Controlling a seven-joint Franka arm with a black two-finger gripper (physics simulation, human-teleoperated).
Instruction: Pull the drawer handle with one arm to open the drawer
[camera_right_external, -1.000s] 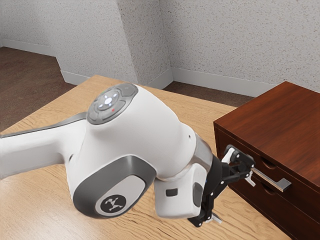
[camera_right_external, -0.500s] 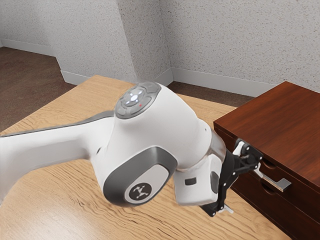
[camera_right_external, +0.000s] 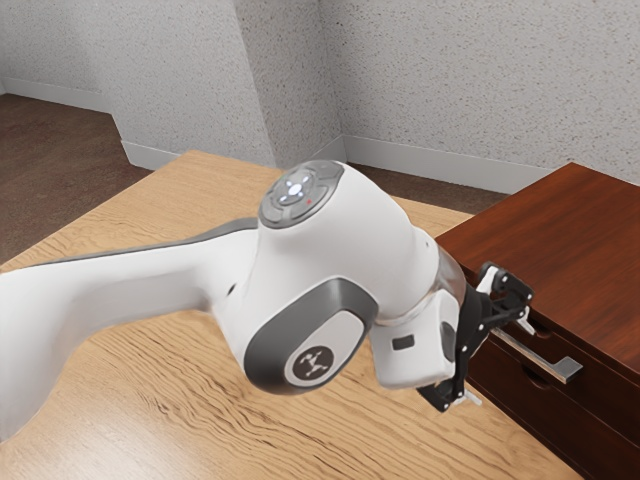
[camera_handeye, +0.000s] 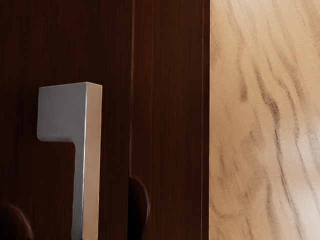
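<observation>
Item: white seven-joint robot arm (camera_right_external: 300, 290) with grey joint caps, entering from the exterior view's left and lying low over a light, grained wooden table (camera_right_external: 200, 440). At its end is a black two-finger gripper (camera_right_external: 488, 345), facing the front of a dark reddish-brown wooden cabinet (camera_right_external: 560, 240) that stands on the table at the exterior view's right. Hand state: spread wide, with one finger high and the other low. The upper finger is right at the near end of the handle, though whether it touches cannot be told. Task piece: brushed silver bar-shaped drawer handle (camera_right_external: 545, 357), mounted level across the upper drawer front (camera_right_external: 600, 385) and standing proud of it on a short bracket. The drawer front lies in line with the lower drawer front (camera_right_external: 560, 425) and looks shut. Close view from the hand: the same silver bar (camera_handeye: 85, 160) with its squared bracket end, set against dark wood (camera_handeye: 165, 100). A rounded recess (camera_handeye: 139, 207) lies beside the bar, and the pale table (camera_handeye: 265, 125) runs along the cabinet's edge. Surroundings: speckled grey-white walls (camera_right_external: 450, 70) with white skirting, and a dark brown floor (camera_right_external: 50, 150).
</observation>
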